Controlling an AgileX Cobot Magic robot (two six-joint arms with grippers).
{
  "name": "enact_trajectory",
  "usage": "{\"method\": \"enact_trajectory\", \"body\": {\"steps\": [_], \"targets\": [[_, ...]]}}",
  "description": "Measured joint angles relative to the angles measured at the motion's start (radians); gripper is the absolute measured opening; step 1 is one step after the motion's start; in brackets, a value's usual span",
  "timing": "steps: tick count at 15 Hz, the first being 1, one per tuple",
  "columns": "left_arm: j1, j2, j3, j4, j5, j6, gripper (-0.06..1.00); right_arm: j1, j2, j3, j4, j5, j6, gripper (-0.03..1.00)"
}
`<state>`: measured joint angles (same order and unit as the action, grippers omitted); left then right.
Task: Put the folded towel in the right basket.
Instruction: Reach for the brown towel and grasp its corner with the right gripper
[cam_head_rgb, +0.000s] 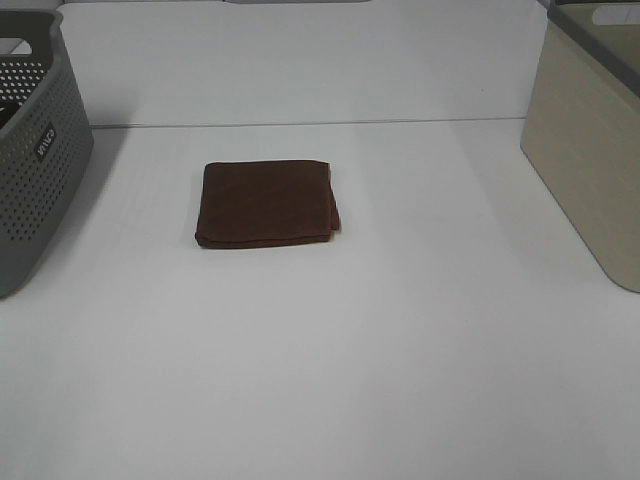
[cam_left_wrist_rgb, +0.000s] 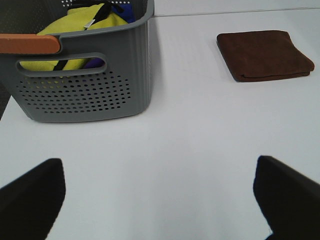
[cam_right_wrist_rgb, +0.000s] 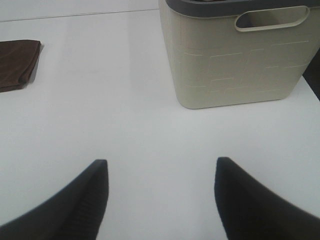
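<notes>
A folded dark brown towel (cam_head_rgb: 265, 203) lies flat on the white table, left of the middle. It also shows in the left wrist view (cam_left_wrist_rgb: 264, 54) and partly in the right wrist view (cam_right_wrist_rgb: 17, 64). The right basket (cam_head_rgb: 592, 140) is beige with a grey rim and stands at the right edge; the right wrist view shows its side and handle hole (cam_right_wrist_rgb: 235, 55). Neither arm appears in the high view. My left gripper (cam_left_wrist_rgb: 160, 200) is open and empty, well back from the towel. My right gripper (cam_right_wrist_rgb: 160, 200) is open and empty, short of the beige basket.
A grey perforated basket (cam_head_rgb: 30, 160) stands at the left edge; the left wrist view (cam_left_wrist_rgb: 85, 85) shows yellow and blue cloth inside it. The table's far edge (cam_head_rgb: 300, 123) runs behind the towel.
</notes>
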<state>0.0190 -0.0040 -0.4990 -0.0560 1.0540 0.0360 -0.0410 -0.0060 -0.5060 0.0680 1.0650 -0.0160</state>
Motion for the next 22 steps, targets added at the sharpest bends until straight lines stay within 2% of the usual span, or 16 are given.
{"method": "enact_trajectory", "body": {"steps": [22], "targets": [[0.000,0.000,0.000,0.000,0.000,0.000,0.97,0.000,0.000,0.000,0.000,0.000,0.000,0.60]]}}
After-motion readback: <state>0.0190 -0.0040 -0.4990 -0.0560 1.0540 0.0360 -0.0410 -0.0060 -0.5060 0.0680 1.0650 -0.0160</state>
